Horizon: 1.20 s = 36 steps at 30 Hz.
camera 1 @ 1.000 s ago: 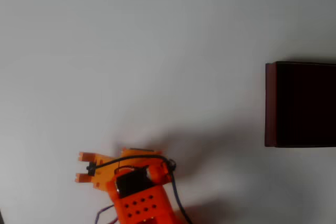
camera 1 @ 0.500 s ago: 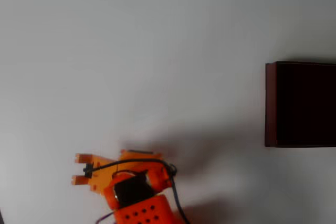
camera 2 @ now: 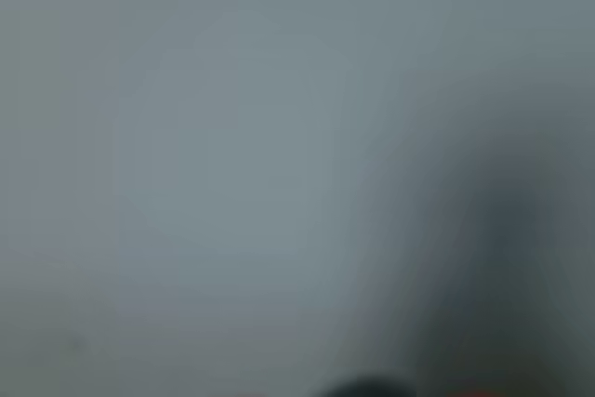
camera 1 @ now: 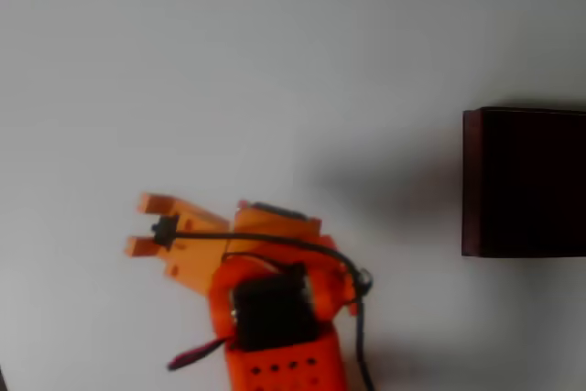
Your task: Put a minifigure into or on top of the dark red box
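We see bare table (camera 1: 275,61) from nine o'clock round to two; the only obstacle is the dark red box (camera 1: 524,182) at the three o'clock edge.

The dark red box (camera 1: 524,182) runs off the right edge — wrist view wholly blurred.

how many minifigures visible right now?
0: a small dark cable clip, not a minifigure, between the orange gripper fingers, lower left of the overhead view. The dark red box interior is too dark to rule out one.
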{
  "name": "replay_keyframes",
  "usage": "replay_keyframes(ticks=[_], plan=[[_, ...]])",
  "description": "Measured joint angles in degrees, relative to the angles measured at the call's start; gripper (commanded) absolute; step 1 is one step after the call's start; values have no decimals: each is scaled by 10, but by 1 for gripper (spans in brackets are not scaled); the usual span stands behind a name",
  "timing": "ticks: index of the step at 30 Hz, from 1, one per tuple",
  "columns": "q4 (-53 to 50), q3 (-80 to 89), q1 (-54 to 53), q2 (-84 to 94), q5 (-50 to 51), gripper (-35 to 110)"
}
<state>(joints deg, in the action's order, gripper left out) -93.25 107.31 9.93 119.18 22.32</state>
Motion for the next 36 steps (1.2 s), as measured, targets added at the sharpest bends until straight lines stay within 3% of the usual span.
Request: replay_keyframes(ticks=[12,36], plan=[[-91,-329,-204,-217,-95,0],[-101,-700,-369,-600,-109,0]])
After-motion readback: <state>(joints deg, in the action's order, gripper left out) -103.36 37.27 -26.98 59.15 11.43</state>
